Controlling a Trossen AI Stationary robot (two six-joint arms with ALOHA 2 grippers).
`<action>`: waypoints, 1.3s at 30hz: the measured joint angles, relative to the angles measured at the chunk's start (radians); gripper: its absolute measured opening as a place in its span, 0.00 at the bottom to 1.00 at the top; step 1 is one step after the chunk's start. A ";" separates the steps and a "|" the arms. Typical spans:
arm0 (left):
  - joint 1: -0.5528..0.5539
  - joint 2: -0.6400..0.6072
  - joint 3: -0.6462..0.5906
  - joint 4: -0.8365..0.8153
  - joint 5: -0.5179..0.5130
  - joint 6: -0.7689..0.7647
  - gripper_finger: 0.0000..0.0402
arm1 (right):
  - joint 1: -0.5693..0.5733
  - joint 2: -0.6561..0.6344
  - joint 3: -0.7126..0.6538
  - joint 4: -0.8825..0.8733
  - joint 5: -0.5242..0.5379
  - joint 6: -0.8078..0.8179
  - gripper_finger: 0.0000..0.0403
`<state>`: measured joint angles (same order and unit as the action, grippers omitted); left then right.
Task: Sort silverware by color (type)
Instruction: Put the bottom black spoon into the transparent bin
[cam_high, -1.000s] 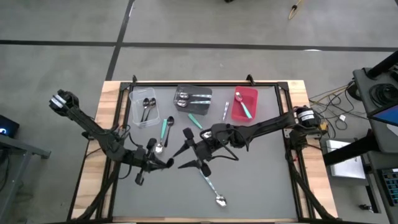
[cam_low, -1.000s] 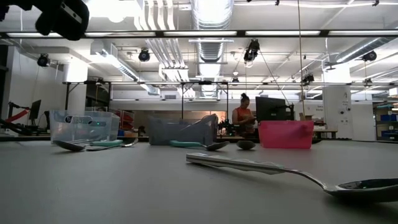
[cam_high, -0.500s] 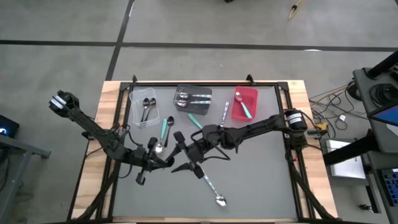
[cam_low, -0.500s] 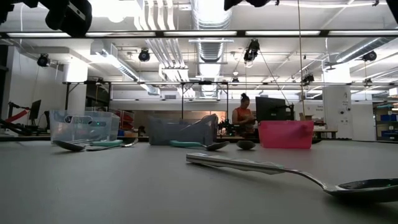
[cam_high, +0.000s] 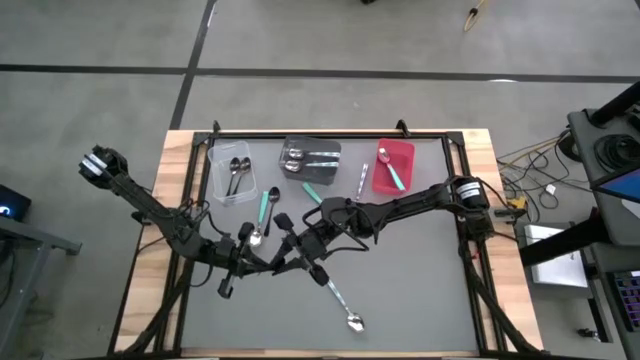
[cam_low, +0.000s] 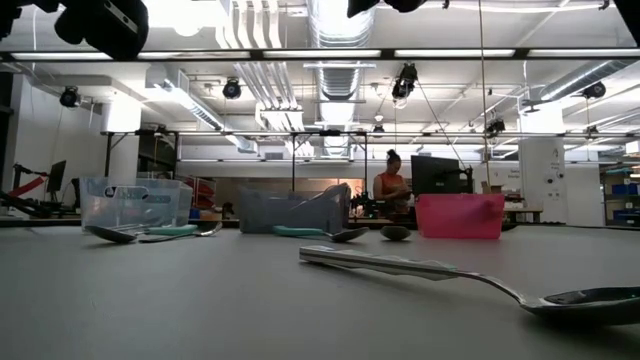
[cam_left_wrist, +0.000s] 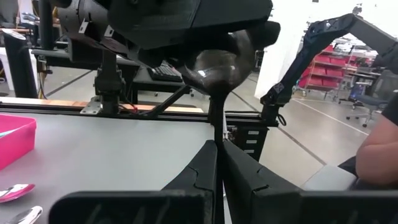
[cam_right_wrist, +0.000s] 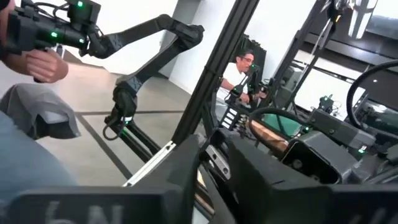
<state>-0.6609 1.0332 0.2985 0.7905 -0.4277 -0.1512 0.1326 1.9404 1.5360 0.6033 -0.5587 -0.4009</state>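
Note:
My left gripper (cam_high: 262, 262) is shut on a black spoon (cam_left_wrist: 221, 65), held upright near the table's left front. My right gripper (cam_high: 283, 247) has reached across to it, and its dark fingers (cam_left_wrist: 252, 34) stand around the spoon's bowl. Loose spoons lie flat on the grey mat: two teal-handled ones (cam_high: 265, 205) (cam_high: 313, 192), a silver one (cam_high: 362, 180), and one near the front edge (cam_high: 342, 298). My left gripper pinches the black spoon's thin handle (cam_left_wrist: 214, 127) between its two shut fingers. The spoon stands upright, bowl up, clear of the table. My right gripper has the spoon's bowl (cam_left_wrist: 217, 68) between its fingers, coming at it from the table's right side; the gripper's own body hides the exact spots.
At the far edge stand a clear bin (cam_high: 232, 172) with spoons, a dark grey bin (cam_high: 310, 157) with silver spoons and a red bin (cam_high: 393, 165) with a teal-handled spoon. The mat's right front is bare. A person shows in the room beyond (cam_low: 388, 185).
My right gripper has edged a little closer to my left gripper and the upright black spoon. My left gripper and the spoon have kept still.

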 joint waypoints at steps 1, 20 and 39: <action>0.000 0.000 0.000 0.000 0.000 0.000 0.00 | -0.001 0.000 0.000 0.000 0.000 -0.007 0.14; 0.000 -0.002 0.000 0.009 -0.121 -0.018 0.09 | -0.054 -0.044 -0.002 -0.264 -0.001 0.087 0.03; 0.000 -0.003 0.000 -0.166 -0.665 -0.020 0.40 | -0.081 -0.125 -0.014 -0.656 0.554 0.248 0.03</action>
<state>-0.6609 1.0306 0.2989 0.6245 -1.0926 -0.1715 0.0515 1.8156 1.5223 -0.0523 -0.0049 -0.1527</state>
